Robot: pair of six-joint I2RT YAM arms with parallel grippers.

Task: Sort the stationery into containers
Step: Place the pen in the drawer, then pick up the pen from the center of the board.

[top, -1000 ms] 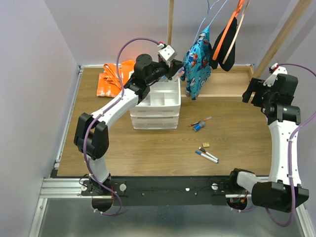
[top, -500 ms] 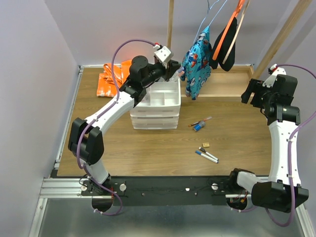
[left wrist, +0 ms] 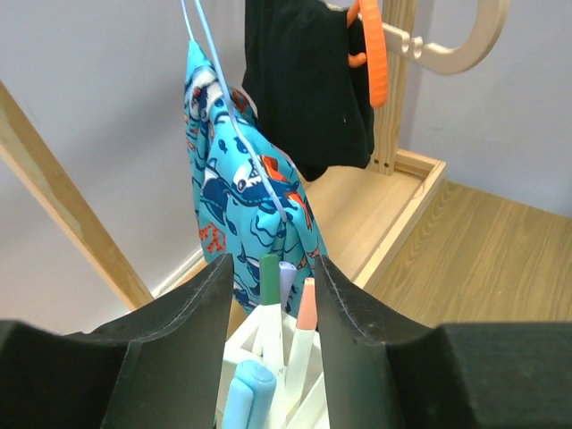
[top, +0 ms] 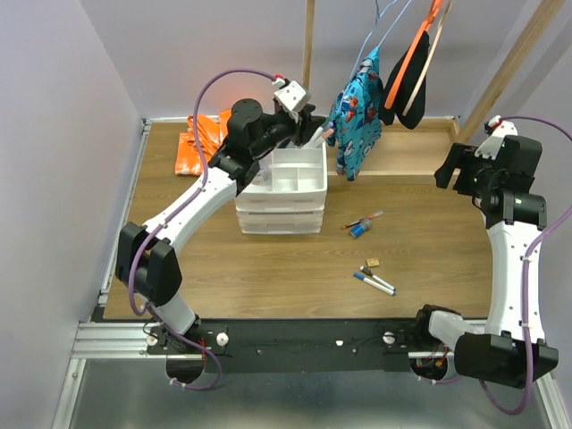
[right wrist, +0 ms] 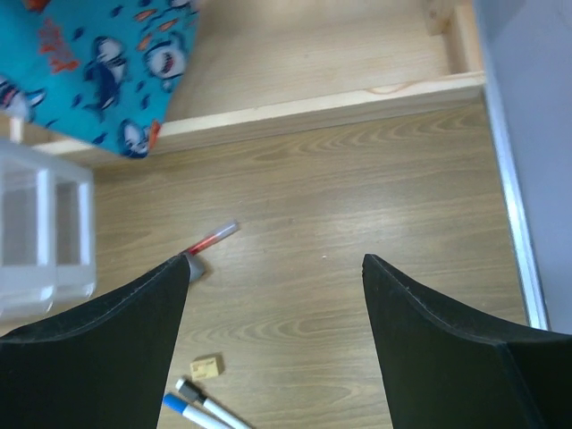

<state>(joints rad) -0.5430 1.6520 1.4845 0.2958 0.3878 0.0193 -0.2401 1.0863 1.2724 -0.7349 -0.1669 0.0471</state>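
Note:
My left gripper (top: 313, 128) hovers over the back right compartment of the white drawer unit (top: 277, 214). In the left wrist view its jaws (left wrist: 273, 264) stand open around upright markers: a green-capped one (left wrist: 269, 273), a purple-capped one (left wrist: 287, 279) and a pink-capped one (left wrist: 307, 308), with a blue highlighter (left wrist: 243, 393) in front. None of them is gripped. On the table lie a red pen (top: 369, 217) beside a small blue item (top: 358, 231), a tan block (top: 373, 263) and two markers (top: 375, 282). My right gripper (top: 454, 170) hangs open high at the right, nothing in it (right wrist: 275, 259).
An orange cloth (top: 201, 143) lies at the back left. A blue patterned garment (top: 357, 112) and a black-and-orange one (top: 411, 71) hang just right of the drawer unit, above a wooden frame tray (top: 402, 163). The left fingers are close to the blue garment.
The left gripper's jaws have opened, leaving a marker standing in the compartment. The left arm's elbow has swung left. The right arm has barely moved.

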